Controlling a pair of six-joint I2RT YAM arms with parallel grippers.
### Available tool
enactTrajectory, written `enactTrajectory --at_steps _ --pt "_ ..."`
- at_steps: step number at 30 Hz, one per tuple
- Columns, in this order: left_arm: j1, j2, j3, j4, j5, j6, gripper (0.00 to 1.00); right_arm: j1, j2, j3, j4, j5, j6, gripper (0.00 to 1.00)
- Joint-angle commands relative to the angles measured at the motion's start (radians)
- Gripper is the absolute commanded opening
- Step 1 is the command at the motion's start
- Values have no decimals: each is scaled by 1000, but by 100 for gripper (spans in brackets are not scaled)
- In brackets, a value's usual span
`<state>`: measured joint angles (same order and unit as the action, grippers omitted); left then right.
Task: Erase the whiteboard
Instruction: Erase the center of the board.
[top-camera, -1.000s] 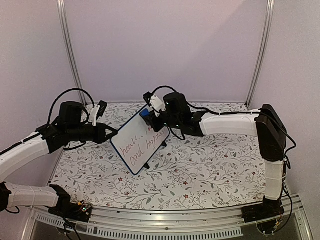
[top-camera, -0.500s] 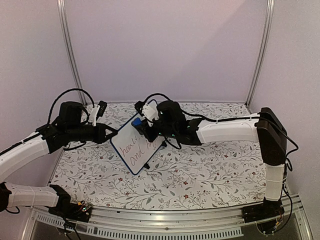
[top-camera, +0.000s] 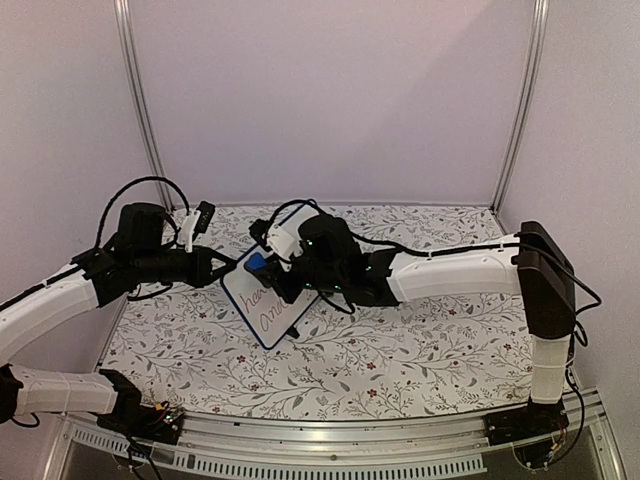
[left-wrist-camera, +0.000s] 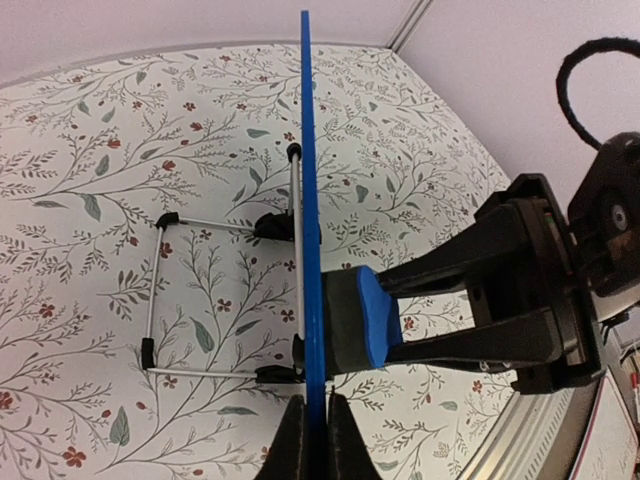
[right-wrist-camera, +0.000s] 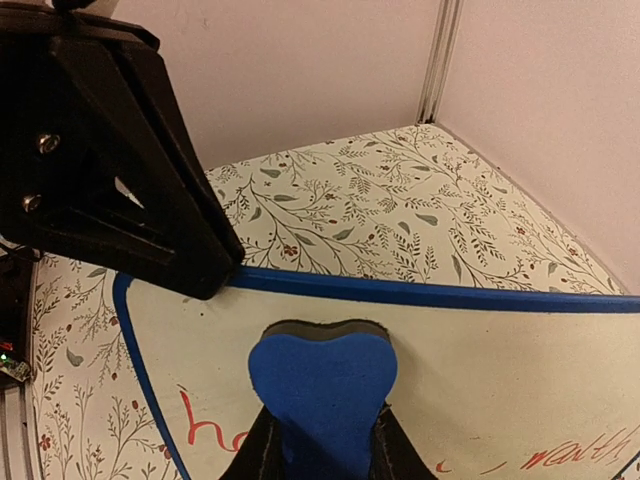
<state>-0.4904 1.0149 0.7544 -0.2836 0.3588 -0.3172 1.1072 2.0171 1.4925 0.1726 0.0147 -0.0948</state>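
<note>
Floral-patterned tabletop enclosed by pale walls. At left, the blue edge of the whiteboard is pinched by the left gripper. The board is propped upright on a wire stand, left of centre. A blue eraser is clamped by the right gripper and held against the board's face above red handwriting.

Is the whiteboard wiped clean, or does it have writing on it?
Not clean: handwriting shows on the whiteboard near the eraser held by the right gripper.
</note>
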Motion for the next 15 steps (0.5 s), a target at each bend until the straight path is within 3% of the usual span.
enactTrajectory --at_steps 1,15 --pt "-18 -1 -1 14 97 31 0 14 -47 -22 -7 -21 -8 16" --pt "-17 -10 -1 16 87 30 5 14 -119 -103 -10 32 2 15"
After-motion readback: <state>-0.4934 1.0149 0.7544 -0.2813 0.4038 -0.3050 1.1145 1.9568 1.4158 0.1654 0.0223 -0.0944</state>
